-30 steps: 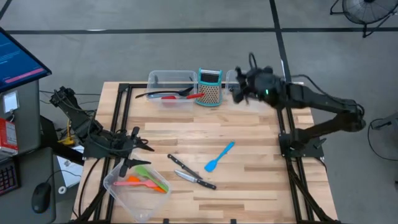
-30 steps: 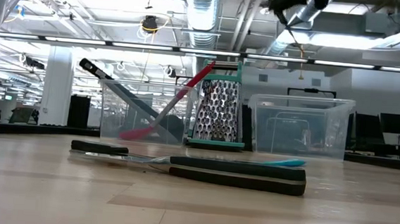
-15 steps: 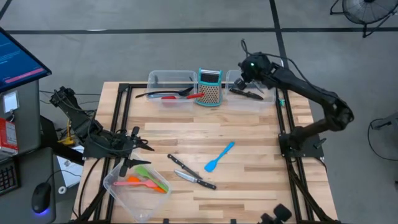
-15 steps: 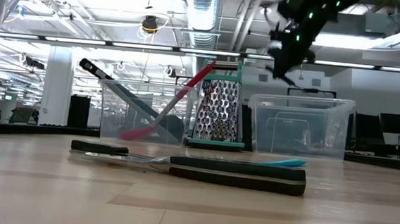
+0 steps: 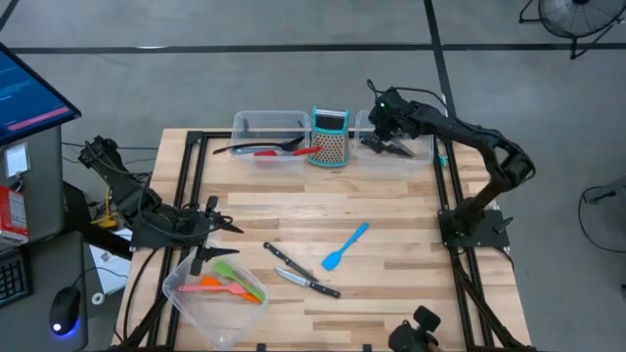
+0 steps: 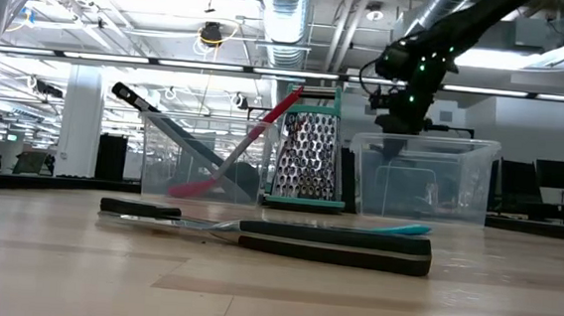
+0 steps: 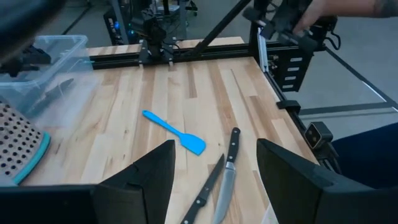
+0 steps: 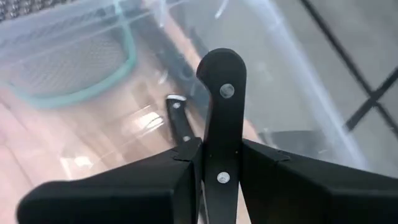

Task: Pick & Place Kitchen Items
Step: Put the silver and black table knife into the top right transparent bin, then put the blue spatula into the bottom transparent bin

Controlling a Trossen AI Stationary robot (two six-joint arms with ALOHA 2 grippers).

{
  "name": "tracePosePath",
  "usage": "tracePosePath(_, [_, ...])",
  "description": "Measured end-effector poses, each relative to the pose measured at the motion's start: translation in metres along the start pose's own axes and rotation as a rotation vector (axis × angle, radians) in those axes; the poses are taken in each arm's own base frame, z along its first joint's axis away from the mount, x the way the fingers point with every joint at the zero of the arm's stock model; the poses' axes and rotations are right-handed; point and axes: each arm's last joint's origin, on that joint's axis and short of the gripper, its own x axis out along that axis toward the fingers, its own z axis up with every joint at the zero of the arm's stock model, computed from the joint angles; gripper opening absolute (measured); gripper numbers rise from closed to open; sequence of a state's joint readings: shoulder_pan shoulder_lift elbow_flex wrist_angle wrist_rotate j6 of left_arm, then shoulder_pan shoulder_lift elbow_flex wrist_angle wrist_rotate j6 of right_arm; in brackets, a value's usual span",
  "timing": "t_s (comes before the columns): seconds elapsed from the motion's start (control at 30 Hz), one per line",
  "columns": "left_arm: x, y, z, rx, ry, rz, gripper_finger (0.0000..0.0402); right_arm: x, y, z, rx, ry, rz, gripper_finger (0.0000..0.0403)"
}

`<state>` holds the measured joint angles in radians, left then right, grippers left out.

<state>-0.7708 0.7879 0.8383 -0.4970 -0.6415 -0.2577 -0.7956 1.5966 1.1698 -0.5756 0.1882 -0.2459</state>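
Observation:
My right gripper [image 5: 383, 125] hangs over the clear tub [image 5: 416, 154] at the far right and is shut on a black-handled knife [image 8: 221, 81]. A second black-handled knife [image 8: 178, 121] lies on that tub's floor. On the table's middle lie a blue spatula [image 5: 344, 245] and two more knives [image 5: 284, 256] [image 5: 311, 283]. My left gripper [image 5: 220, 223] waits open at the table's left with nothing between its fingers [image 7: 155, 174]. My right gripper pinches the knife's handle by its two narrow edges [image 8: 222, 140] between its two fingers, back from the butt. The fingers slant down from above and lie along the handle. The butt end [image 8: 222, 62] sticks out past the fingertips toward the tub's inside. The gripper hides the blade.
A teal-framed grater [image 5: 330, 137] stands between the far right tub and a far left tub [image 5: 269, 125] holding red and black utensils. A tub [image 5: 186, 293] near the front left holds orange, pink and green spatulas. Bare wood lies around the blue spatula.
My right gripper has come down from high above the table's far side to the far right tub's rim, tipping nose-down and rolling as it went. It has stayed shut on the knife.

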Motion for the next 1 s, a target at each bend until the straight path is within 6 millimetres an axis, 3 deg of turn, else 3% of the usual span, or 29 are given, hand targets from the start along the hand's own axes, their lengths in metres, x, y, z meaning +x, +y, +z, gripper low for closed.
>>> tracePosePath(0.17, [0.000, 0.000, 0.000, 0.000, -0.001, 0.004, 0.0206, 0.019, 0.003, -0.003, -0.004, 0.053, 0.041, 0.0063])
tracePosePath(0.37, [0.000, 0.000, 0.000, 0.000, -0.001, 0.004, 0.0206, 0.026, 0.005, -0.006, -0.005, 0.091, 0.050, 0.0064])
tracePosePath(0.53, [0.000, 0.000, 0.000, 0.000, -0.003, 0.012, 0.0206, 0.018, 0.007, -0.005, -0.008, 0.082, 0.053, 0.0111])
tracePosePath(0.67, [0.000, 0.000, 0.000, 0.000, -0.004, 0.015, 0.0206, 0.000, 0.010, 0.000, -0.006, 0.063, 0.060, 0.0180])
tracePosePath(0.77, [0.000, 0.000, 0.000, -0.001, -0.004, 0.015, 0.0206, -0.024, 0.011, 0.008, -0.016, 0.050, 0.069, 0.0234])
tracePosePath(0.9, [0.000, 0.000, 0.000, -0.008, -0.004, 0.015, 0.0206, -0.072, 0.020, 0.016, -0.027, 0.002, 0.159, 0.0284])
tracePosePath(1.0, [0.000, 0.000, 0.000, -0.008, -0.004, 0.016, 0.0206, -0.115, 0.038, 0.019, -0.048, -0.124, 0.297, 0.0294])
